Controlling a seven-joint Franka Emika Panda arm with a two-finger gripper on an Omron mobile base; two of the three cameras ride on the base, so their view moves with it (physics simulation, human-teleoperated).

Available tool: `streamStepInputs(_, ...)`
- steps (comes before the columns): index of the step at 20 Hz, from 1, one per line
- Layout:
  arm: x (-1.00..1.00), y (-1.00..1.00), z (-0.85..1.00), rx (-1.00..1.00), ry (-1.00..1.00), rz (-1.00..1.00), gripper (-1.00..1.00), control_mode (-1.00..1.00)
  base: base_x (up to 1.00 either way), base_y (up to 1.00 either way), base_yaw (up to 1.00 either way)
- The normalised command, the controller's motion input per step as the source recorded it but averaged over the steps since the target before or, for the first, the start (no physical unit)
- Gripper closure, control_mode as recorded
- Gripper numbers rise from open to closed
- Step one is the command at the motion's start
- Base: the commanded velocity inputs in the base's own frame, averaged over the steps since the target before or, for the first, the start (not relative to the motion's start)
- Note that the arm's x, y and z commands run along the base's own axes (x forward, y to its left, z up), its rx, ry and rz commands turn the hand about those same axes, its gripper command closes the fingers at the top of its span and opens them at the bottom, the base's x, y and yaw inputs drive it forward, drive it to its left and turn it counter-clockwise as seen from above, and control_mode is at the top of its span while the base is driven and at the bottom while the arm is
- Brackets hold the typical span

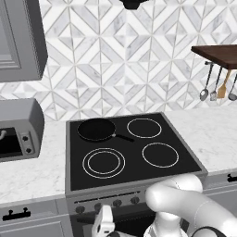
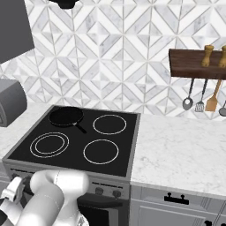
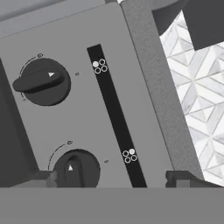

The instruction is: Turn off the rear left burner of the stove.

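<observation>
My tool (image 3: 109, 177) stands wide open at the stove (image 1: 74, 196) front panel, fingertips flanking the lower knob (image 3: 76, 168) untouched. A skillet (image 1: 96, 129) covers the rear left burner (image 1: 88, 137); I see open counter (image 2: 176, 150) to the right.

Flat even rendered light, soft shadows, mild pixelation.

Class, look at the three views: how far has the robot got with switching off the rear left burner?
Done: the gripper has reached the stove front, facing two knobs. In hand: lining up; the upper knob is turned sideways, the lower knob sits between the fingertips, ungrasped. Left: grip and turn. The skillet covers the rear left burner.
</observation>
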Motion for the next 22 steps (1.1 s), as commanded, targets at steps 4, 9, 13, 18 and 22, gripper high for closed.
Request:
streamStepInputs(4, 0.00, -0.12, -0.11, 0.01, -0.01, 0.08, -1.00, -1.00, 0.00, 0.00, 0.00)
streamStepInputs(9, 0.04, -0.01, 0.00, 0.06, 0.00, 0.06, -1.00, -1.00, 0.00, 0.00, 0.00)
streamStepInputs(13, 0.11, 0.00, 0.00, 0.09, 0.00, 0.06, -1.00, -1.00, 0.00, 0.00, 0.00)
streamStepInputs(18, 0.10, 0.00, -0.01, 0.20, 0.00, 0.07, -1.00, -1.00, 0.00, 0.00, 0.00)
streamStepInputs(22, 0.02, 0.00, -0.04, 0.16, 0.00, 0.07, -1.00, -1.00, 0.00, 0.00, 0.00)
